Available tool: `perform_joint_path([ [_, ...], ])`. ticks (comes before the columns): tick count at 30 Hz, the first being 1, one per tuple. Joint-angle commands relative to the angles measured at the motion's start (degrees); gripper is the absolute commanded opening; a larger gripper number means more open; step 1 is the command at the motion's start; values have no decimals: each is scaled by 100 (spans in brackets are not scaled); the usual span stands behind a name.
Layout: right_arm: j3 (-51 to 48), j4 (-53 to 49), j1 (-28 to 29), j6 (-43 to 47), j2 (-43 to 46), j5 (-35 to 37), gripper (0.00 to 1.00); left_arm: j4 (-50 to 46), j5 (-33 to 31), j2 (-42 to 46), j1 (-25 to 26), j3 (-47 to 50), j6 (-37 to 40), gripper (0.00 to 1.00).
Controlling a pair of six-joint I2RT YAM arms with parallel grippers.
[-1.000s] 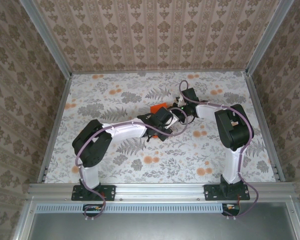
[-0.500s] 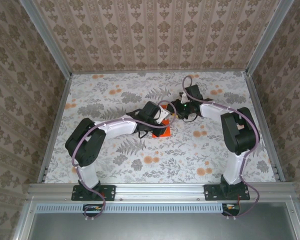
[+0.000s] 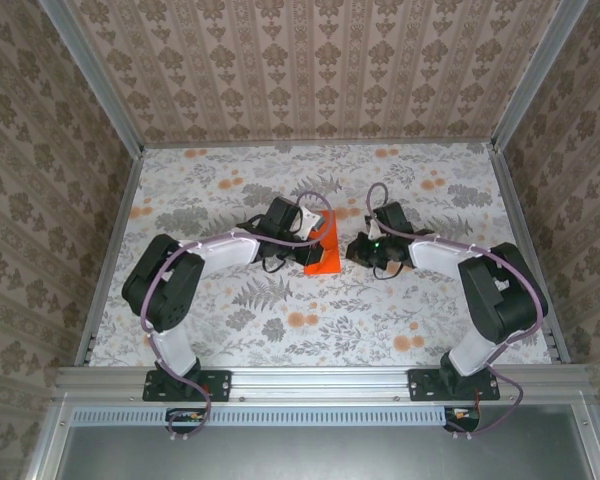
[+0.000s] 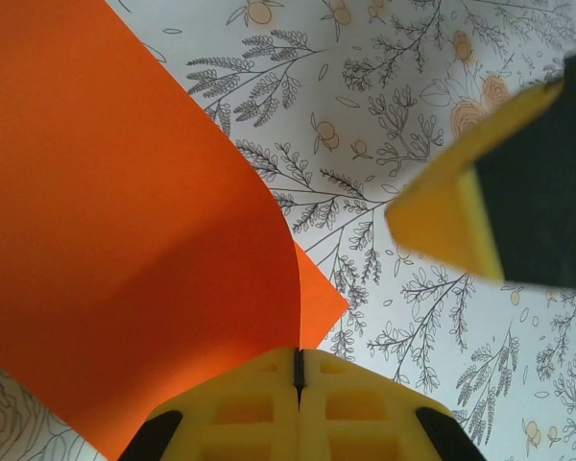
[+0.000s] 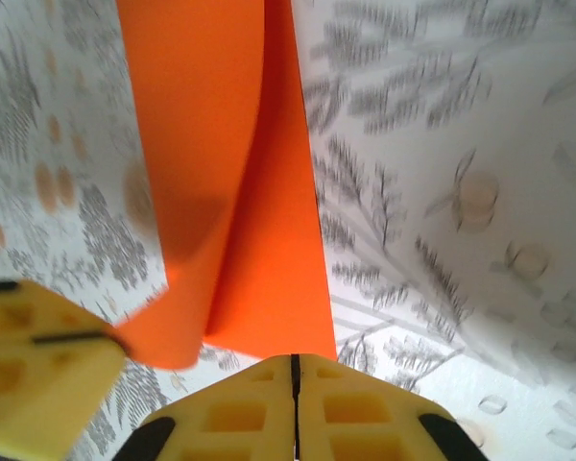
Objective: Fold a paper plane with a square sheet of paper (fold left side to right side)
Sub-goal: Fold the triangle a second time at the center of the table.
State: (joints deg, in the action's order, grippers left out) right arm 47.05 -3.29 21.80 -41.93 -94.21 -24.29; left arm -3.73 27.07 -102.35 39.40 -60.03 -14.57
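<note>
Two arms (image 3: 230,245) bent inward; left claw (image 4: 297,360) pinches square sheet of paper (image 4: 125,221).

The square sheet of paper (image 4: 125,240) is thin, smooth, totally matt orange stock, no shine even where it curls. The left pincer (image 4: 298,365) and right pincer (image 5: 295,370) are yellow moulded plastic, also matt, with little square pockets cast in, plus a duller black patch on the side of the right one. The counter (image 3: 230,320) has a smooth printed floral covering with a flat finish (paper or vinyl, can't tell) and the walls (image 3: 310,70) look like similar printed stuff, while the front rail (image 3: 310,380) is silvery brushed-looking metal and the left arm (image 3: 230,245) and right arm (image 3: 435,252) wear white plastic shells with a slight sheen next to black housings.
</note>
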Motion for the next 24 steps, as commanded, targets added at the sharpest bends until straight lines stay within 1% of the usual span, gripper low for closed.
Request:
perform_joint_path([
  [1, -125, 352, 230, -143, 52, 223, 3, 94, 186, 206, -50, 105, -107, 0],
  [4, -68, 447, 413, -216, -171, 245, 0, 34, 139, 194, -92, 93, -149, 0],
  [10, 201, 405, 603, -210, -541, 298, 0, -73, 85, 198, -110, 69, -125, 0],
  [24, 295, 185, 625, -100, -702, 423, 0, -254, 9, 171, -141, -19, -74, 0],
])
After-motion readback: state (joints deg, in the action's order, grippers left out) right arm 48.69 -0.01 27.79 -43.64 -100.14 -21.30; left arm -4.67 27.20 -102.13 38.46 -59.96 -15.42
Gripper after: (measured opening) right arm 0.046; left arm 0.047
